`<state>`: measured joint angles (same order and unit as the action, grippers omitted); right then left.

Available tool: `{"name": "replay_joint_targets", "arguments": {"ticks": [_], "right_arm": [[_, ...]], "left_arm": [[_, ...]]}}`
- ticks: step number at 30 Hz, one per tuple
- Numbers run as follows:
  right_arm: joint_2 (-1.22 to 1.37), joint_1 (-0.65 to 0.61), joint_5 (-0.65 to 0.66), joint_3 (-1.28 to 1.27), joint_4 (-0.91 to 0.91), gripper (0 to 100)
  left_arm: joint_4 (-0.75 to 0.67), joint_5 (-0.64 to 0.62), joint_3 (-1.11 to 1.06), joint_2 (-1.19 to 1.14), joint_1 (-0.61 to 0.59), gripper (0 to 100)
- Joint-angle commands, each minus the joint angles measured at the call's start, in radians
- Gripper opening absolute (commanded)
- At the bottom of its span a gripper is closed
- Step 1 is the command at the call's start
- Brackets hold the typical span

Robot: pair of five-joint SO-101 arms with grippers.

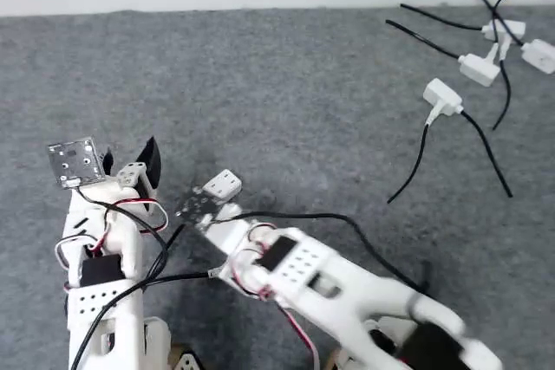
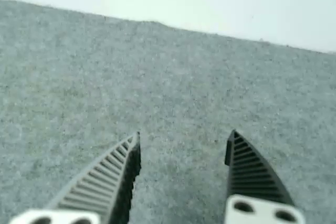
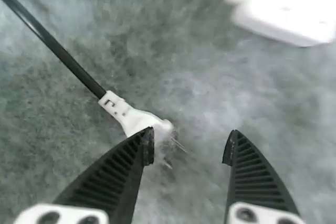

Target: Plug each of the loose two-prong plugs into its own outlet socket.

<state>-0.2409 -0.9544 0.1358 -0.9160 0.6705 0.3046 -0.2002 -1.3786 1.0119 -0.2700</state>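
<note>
right gripper (image 3: 191,140): jaws wide apart, holding nothing. white two-prong plug (image 3: 134,119) lies on the grey felt (image 3: 63,171) just at one fingertip, contact unclear, prongs poking into the gap between the fingers. its black cord (image 3: 52,51) runs away from the gripper. white socket block (image 3: 286,6) sits near, off to one side of the plug

left gripper (image 2: 185,145): jaws also wide apart, empty, over bare felt

high view: remaining plug/socket pieces (image 1: 477,67) with black cords bunched at the far right corner, well apart from both arms. white block (image 1: 222,184) just past the right arm's tip looks like that same socket, not certain

risks as I judge them:
- plug is off-centre in the jaws, so closing now likely pinches the prong end and the plug pivots or squirts out
- prongs don't face the socket, so it needs turning first, and a stiff cord may twist it back
- socket block looks loose, so a push may just slide it on the felt

labels/writing: nothing legible in any view
</note>
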Motion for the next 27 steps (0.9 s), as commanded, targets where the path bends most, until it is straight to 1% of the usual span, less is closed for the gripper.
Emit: {"name": "replay_joint_targets", "arguments": {"ticks": [1,5,8,11,14,16,18,22,23,24,26,27], "right_arm": [[0.111,-0.036,0.054,0.104,-0.001,22.0],[0.119,-0.059,0.203,0.13,0.065,22.0],[0.119,-0.091,0.275,0.126,0.097,21.9],[0.119,-0.127,0.318,0.127,0.13,21.9],[0.119,-0.173,0.333,0.126,0.168,21.9],[0.124,-0.18,0.344,0.127,0.177,21.9],[0.128,-0.18,0.385,0.123,0.177,21.9],[0.128,-0.18,0.391,0.123,0.177,21.4],[0.128,-0.18,0.391,0.123,0.177,19.3],[0.128,-0.179,0.391,0.123,0.177,15.1],[0.128,-0.168,0.387,0.123,0.168,1.2],[0.128,-0.157,0.387,0.123,0.168,0.4]], "left_arm": [[-0.026,0.012,0.013,0.029,-0.011,25],[-0.026,0.012,0.015,0.031,-0.011,25],[-0.026,0.012,0.015,0.032,-0.011,25],[-0.026,0.014,0.015,0.031,-0.011,25],[-0.028,0.014,0.015,0.029,-0.011,25],[-0.028,0.014,0.015,0.029,-0.011,25],[-0.028,0.014,0.015,0.029,-0.011,25],[-0.028,0.038,0.015,0.034,-0.011,25],[-0.028,0.041,0.015,0.034,-0.011,25],[-0.028,0.043,0.015,0.034,-0.011,25],[-0.028,0.043,0.015,0.034,-0.011,25],[-0.028,0.043,0.015,0.034,-0.011,25]]}}
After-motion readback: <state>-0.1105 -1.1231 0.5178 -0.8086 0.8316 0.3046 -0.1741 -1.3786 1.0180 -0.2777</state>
